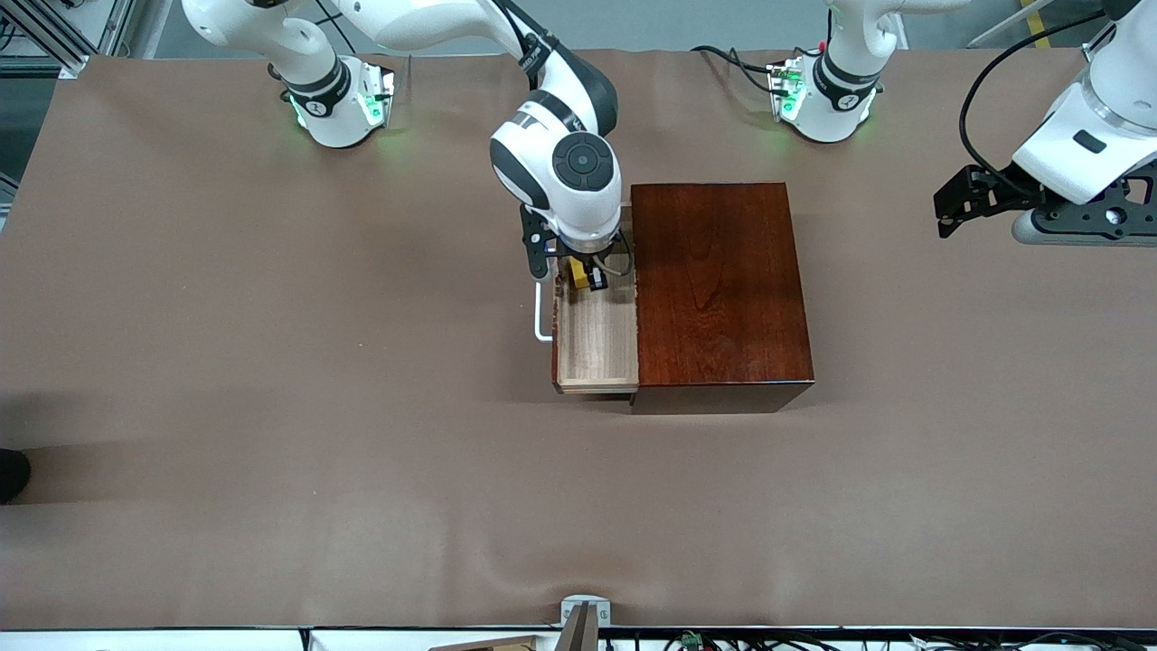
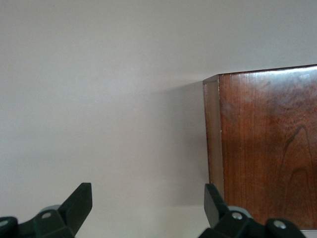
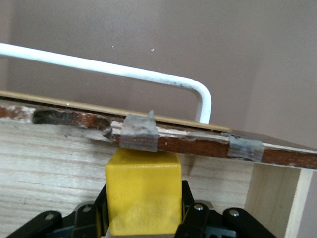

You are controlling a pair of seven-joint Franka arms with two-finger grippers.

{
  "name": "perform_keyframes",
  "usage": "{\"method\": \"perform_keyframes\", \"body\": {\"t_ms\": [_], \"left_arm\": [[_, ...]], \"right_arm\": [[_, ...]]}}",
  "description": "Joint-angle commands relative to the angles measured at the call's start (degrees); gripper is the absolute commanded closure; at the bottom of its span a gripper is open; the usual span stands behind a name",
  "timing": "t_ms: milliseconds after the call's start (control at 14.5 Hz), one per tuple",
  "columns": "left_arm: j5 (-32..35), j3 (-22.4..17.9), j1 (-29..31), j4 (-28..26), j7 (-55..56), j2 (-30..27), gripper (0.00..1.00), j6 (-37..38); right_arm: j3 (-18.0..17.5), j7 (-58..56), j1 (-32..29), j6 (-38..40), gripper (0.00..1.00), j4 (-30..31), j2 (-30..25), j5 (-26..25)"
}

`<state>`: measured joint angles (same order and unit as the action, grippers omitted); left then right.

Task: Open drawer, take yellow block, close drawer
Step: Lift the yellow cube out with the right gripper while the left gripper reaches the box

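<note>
The right end effector [image 1: 586,276] grips the yellow block [image 3: 143,191] inside the open drawer [image 1: 597,348] of the box [image 1: 719,289]. The left end effector [image 2: 148,210] waits open above the tabletop [image 1: 271,407].

There was one dark reddish-brown wooden box [image 1: 719,289], one pale drawer [image 1: 597,348] with one white handle [image 1: 540,316], one yellow block [image 3: 143,191], and two grippers.

front view: looking down from high across the table [image 1: 271,407], facing both bases | left wrist view: hovering off the box [image 2: 267,144], seeing its side, hidden in front view | right wrist view: sitting close inside the drawer [image 3: 59,163], facing its handle [image 3: 124,72]
</note>
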<state>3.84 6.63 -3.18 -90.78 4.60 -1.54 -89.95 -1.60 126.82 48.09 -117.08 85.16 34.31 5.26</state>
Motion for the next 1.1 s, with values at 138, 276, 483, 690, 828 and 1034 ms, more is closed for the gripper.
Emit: {"method": "perform_keyframes", "body": {"t_ms": [138, 276, 483, 690, 828, 1034], "left_arm": [[-1.3, 0.7, 0.9, -0.6, -0.3, -1.5, 0.0, 0.8], [-1.4, 0.6, 0.9, -0.6, -0.3, -1.5, 0.0, 0.9], [-1.4, 0.4, 0.9, -0.6, -0.2, -1.4, 0.0, 0.9], [-1.4, 0.5, 0.9, -0.6, -0.2, -1.5, 0.0, 1.0], [-1.4, 0.5, 0.9, -0.6, -0.2, -1.5, 0.0, 1.0], [-1.4, 0.2, 0.9, -0.6, -0.1, -1.3, 0.0, 1.3]], "right_arm": [[0.5, 0.9, -0.1, 0.4, 0.91, -2.2, -0.5, -0.8], [0.5, 1.0, -0.8, 1.4, 0.91, -3.6, -0.7, -0.5], [0.5, 0.9, -2.4, 5.3, 0.91, -6.8, -0.7, -0.3], [0.4, 0.8, -4.2, 8.3, 0.95, -10.6, -0.7, -0.2], [0.0, 0.3, -6.0, 10.9, 0.95, -13.3, -0.7, -0.2], [0.0, -2.4, -7.4, 13.2, 0.95, -15.1, -1.2, -0.1]]}}
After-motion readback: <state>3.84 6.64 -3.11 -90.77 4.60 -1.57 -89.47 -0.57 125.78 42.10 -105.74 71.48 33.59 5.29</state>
